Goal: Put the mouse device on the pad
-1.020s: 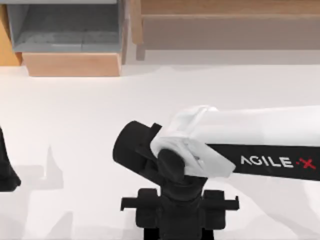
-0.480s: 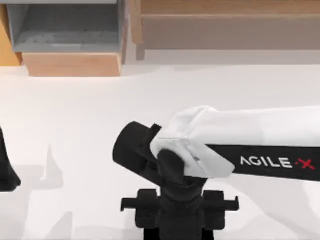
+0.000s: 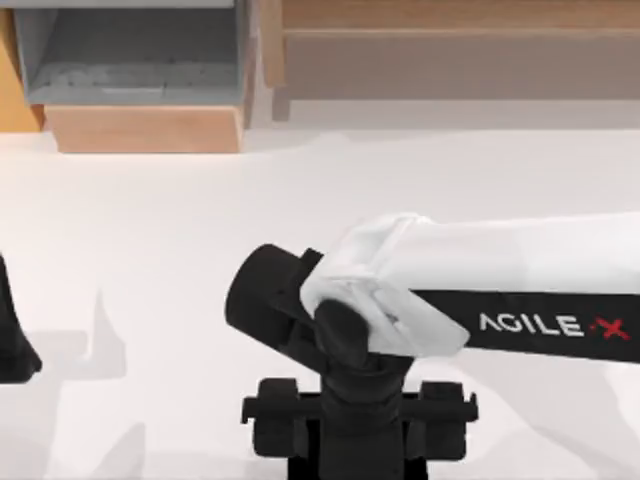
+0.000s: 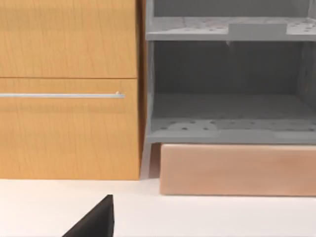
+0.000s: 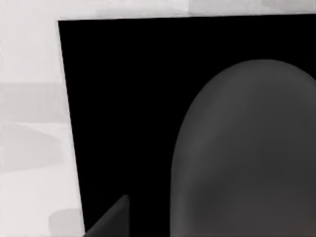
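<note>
Close-up, smooth domed grey mouse [image 5: 247, 153] on flat black pad [image 5: 123, 98].

Right gripper [image 3: 355, 425] slightly wider, lower

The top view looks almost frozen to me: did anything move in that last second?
Barely. The right arm's claw, low at the table's near edge, shifted a touch: its black crossbar sits at the same height, but the two finger blocks on it have moved apart. The right wrist view shows the grey mouse on the black pad. The left arm stayed parked at the table's left edge.
</note>
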Controlling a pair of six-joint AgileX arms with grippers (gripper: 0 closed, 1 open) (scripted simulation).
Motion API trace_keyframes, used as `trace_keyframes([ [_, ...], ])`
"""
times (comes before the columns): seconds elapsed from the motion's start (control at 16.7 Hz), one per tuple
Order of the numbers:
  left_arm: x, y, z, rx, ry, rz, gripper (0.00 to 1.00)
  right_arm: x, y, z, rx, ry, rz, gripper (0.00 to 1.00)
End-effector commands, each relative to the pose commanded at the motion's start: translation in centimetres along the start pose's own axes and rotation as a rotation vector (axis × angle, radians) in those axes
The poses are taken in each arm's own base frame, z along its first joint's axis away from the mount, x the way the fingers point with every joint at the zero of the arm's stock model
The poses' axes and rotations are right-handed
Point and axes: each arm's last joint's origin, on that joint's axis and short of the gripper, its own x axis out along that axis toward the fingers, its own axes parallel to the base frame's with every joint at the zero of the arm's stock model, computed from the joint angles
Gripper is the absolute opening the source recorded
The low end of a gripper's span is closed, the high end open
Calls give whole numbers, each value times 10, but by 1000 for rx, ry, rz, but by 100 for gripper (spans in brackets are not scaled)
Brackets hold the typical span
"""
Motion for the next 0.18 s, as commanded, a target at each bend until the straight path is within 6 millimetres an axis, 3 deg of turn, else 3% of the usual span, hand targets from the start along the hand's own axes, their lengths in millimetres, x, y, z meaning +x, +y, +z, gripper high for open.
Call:
trace_keyframes([
  [0.18,0,0,0,0,0,0,100,0,0,0,0,0,0,100],
])
